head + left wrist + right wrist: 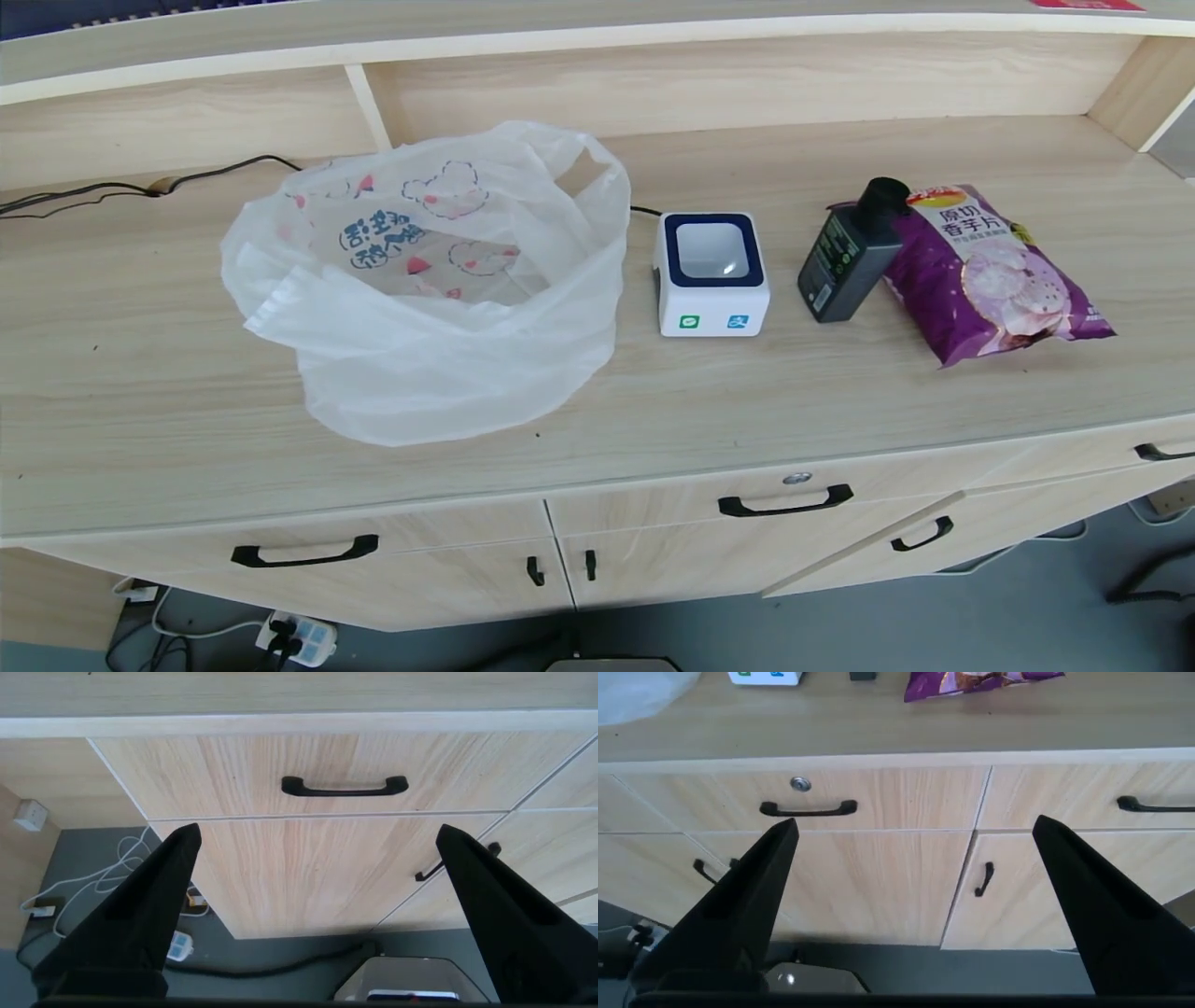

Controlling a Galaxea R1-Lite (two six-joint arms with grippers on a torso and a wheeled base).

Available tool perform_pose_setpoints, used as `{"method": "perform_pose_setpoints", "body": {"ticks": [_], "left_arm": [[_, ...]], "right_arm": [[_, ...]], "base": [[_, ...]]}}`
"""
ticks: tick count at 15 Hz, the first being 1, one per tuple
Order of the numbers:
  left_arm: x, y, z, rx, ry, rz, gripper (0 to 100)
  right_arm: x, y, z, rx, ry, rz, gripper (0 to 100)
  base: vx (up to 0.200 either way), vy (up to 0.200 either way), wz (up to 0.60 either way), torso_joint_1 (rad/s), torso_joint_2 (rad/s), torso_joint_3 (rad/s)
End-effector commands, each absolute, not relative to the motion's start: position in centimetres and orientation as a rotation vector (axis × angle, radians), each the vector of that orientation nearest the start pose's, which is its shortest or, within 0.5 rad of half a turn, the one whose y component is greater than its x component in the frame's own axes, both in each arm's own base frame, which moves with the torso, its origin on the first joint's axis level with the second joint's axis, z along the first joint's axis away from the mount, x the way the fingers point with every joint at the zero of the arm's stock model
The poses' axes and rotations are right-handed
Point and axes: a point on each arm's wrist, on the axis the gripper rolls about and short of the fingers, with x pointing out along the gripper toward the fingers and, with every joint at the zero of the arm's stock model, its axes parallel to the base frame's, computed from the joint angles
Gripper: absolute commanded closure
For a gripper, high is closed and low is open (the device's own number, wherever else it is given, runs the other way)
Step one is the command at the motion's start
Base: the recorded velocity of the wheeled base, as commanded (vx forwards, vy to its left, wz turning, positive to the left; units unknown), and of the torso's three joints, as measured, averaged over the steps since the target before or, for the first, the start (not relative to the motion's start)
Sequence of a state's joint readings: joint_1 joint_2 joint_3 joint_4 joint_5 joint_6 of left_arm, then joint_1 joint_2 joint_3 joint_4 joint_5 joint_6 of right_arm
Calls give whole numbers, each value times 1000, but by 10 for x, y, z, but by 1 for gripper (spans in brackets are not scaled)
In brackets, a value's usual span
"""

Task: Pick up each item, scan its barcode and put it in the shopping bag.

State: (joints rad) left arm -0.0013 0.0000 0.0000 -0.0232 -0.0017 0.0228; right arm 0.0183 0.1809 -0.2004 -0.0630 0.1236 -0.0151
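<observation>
Overall: we see the task's things laid in a row along a pale wooden counter (140, 420)
bag (420, 308): white, thin plastic, lying towards the left of the counter, its mouth gaping wide and a cartoon print showing through
scanner (711, 275): a white box with a dark blue frame round its window, standing just right of the bag and close beside it
cable (642, 211): black, coming out behind the scanner towards the bag
bottle (845, 257): dark with a black cap, standing right of the scanner, near it but apart; its cap end hides a bit of the chips
chips (990, 280): a purple packet lying flat, rightmost in the row
left gripper (318, 829): we find it open wide and gripping nothing, held below counter level and facing a drawer (206, 779) with a black handle (344, 786)
right gripper (915, 821): likewise spread wide with nothing in it, low before the drawer fronts; past it we see a round lock (799, 784) above a black handle, and the counter edge with the chips and the scanner's foot
</observation>
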Motion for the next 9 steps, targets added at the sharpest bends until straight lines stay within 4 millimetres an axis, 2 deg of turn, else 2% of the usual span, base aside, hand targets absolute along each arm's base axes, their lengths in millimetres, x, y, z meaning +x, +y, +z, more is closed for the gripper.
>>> {"method": "perform_pose_setpoints", "body": {"ticks": [1, 3, 4, 5, 6, 8, 9], "left_arm": [[-23, 0, 78, 23, -22, -3, 0], [-23, 0, 78, 23, -22, -3, 0], [-23, 0, 78, 23, -22, -3, 0], [-23, 0, 78, 23, -22, -3, 0], [-23, 0, 78, 23, -22, -3, 0], [-23, 0, 78, 23, -22, -3, 0], [-23, 0, 78, 23, -22, -3, 0]], "right_arm": [[48, 6, 217, -24, -61, 222, 0], [112, 19, 257, -35, -223, 291, 0], [141, 31, 272, -41, -298, 336, 0], [153, 35, 273, -43, -310, 337, 0], [175, 48, 269, -51, -291, 334, 0], [182, 64, 262, -36, -252, 367, 0], [192, 75, 261, -32, -241, 387, 0]], "base": [[0, 0, 0, 0, 0, 0], [0, 0, 0, 0, 0, 0], [0, 0, 0, 0, 0, 0], [0, 0, 0, 0, 0, 0], [0, 0, 0, 0, 0, 0], [0, 0, 0, 0, 0, 0], [0, 0, 0, 0, 0, 0]]}}
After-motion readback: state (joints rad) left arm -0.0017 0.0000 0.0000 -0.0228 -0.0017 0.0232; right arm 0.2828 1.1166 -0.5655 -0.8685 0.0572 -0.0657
